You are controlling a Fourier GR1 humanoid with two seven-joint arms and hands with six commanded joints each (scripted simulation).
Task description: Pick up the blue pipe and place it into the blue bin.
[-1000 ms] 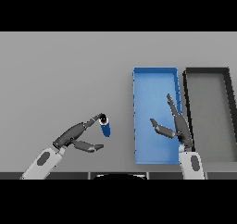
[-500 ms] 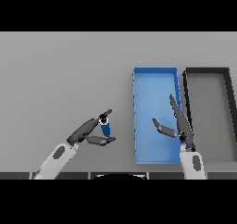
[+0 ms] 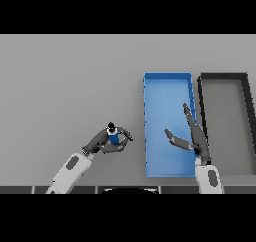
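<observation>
A small blue pipe [image 3: 113, 136] with a dark top end sits in my left hand [image 3: 102, 142], left of the blue bin [image 3: 167, 81]. The fingers and thumb of that hand curl round the pipe, which stands roughly upright above the grey table. My right hand [image 3: 193, 137] hovers over the bin's near right part, fingers straight and thumb spread, holding nothing. The blue bin is a long shallow tray with nothing showing inside it.
A dark grey bin [image 3: 223, 77] of the same shape stands directly right of the blue bin, their long sides close together. The grey table [image 3: 65, 86] stretches wide to the left and behind.
My left hand has moved right to the blue pipe, which has stayed about where it was, and closed more tightly round it. The right hand has barely shifted.
</observation>
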